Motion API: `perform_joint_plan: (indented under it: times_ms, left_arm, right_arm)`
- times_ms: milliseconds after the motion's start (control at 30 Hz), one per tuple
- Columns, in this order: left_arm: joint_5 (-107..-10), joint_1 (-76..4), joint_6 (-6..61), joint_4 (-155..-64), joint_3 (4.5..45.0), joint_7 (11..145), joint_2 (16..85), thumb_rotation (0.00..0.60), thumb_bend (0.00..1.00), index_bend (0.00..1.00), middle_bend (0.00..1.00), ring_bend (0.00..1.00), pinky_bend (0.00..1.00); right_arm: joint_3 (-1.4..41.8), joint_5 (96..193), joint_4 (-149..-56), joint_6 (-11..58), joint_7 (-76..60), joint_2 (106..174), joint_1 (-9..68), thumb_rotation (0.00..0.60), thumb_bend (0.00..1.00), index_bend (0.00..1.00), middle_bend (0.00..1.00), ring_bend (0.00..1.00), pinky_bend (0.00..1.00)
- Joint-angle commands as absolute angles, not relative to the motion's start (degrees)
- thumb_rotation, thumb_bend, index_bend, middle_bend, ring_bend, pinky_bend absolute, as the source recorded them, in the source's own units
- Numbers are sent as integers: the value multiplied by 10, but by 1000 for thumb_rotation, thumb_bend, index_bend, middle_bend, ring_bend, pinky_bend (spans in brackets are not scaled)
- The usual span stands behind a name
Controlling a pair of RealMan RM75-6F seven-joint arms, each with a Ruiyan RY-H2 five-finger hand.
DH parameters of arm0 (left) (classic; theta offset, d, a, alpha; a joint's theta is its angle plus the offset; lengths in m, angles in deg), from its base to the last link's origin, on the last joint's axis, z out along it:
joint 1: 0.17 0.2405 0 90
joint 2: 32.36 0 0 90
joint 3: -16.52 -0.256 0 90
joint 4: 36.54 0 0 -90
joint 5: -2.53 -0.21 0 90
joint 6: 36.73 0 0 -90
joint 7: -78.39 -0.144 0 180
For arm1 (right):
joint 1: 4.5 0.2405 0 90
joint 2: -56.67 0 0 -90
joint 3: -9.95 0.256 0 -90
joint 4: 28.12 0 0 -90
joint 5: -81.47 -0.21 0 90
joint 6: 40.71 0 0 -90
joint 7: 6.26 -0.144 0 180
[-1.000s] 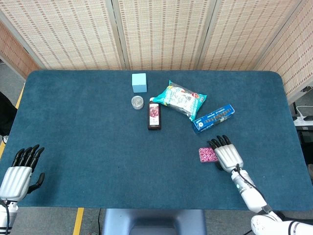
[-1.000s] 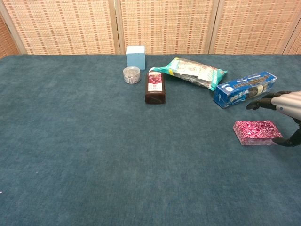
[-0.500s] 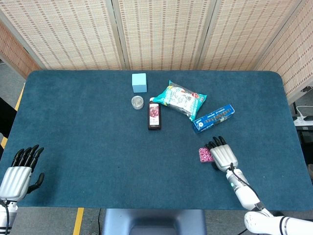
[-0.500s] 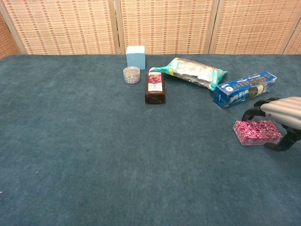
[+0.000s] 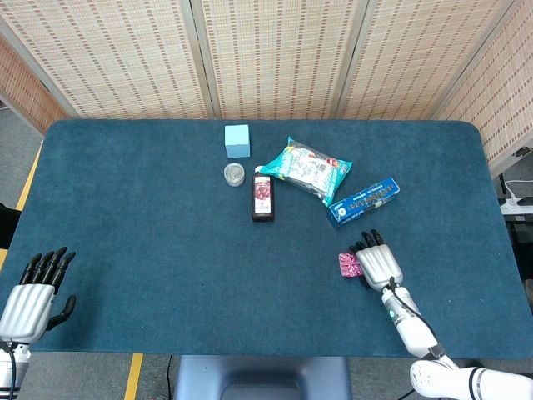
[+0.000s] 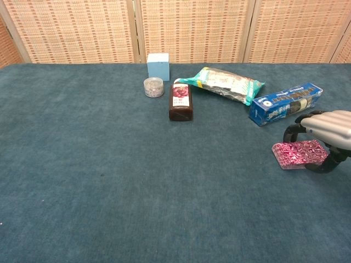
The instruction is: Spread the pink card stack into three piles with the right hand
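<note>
The pink patterned card stack (image 5: 349, 265) (image 6: 298, 153) lies at the right front of the blue table (image 5: 150, 233). My right hand (image 5: 379, 265) (image 6: 330, 130) arches over its right end, with fingers curled down behind the far edge and the thumb against the near edge, so it grips the stack. In the chest view the stack looks slightly tilted. My left hand (image 5: 33, 293) hangs at the table's front left corner, fingers apart and holding nothing; the chest view does not show it.
A long blue box (image 5: 364, 201) (image 6: 285, 103) lies just behind the right hand. Further back are a teal snack bag (image 5: 306, 169) (image 6: 227, 84), a dark brown bottle (image 5: 262, 198) (image 6: 180, 102), a small jar (image 5: 234, 173) and a light blue cube (image 5: 237, 140).
The right hand moved left over the card stack and its fingers curled down around it. The stack now looks a little tilted. The left hand stayed put.
</note>
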State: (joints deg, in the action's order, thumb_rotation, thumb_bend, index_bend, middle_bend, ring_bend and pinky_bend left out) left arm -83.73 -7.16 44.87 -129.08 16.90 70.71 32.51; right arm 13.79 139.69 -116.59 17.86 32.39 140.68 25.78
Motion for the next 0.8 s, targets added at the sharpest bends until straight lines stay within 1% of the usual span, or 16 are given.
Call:
perform_joint_plan:
  times_ms: [33,100,400,500,600,800]
  left_arm:
    - [-837,-71,449,-1292,168,707,324,600,436,0,0,0,47]
    - [-838,-70,450,-1293,168,707,323,600,436,0,0,0,47]
    - [-843,-65,456,-1299,163,708,317,600,436,0,0,0,47]
    - [-834,-74,444,-1292,171,707,325,600,436,0,0,0,47]
    - [-835,-73,446,-1291,171,707,325,600,437,0,0,0,47]
    - [-834,-73,447,-1294,171,705,326,600,437,0,0,0,47]
  right_arm:
    - [137,1396,-1164,182,325,1410,259,600,269,350,283,91,0]
    - [136,1395,-1163,185,326,1411,259,600,269,374,300,107,0]
    - [134,1399,-1157,207,333,1420,259,600,269,548,384,168,2]
    - [134,1403,-1157,214,334,1422,258,600,269,591,405,179,4]
    - [134,1407,-1162,221,333,1419,257,600,270,618,421,188,4]
    - [136,1432,-1202,248,325,1397,250,600,270,637,432,191,4]
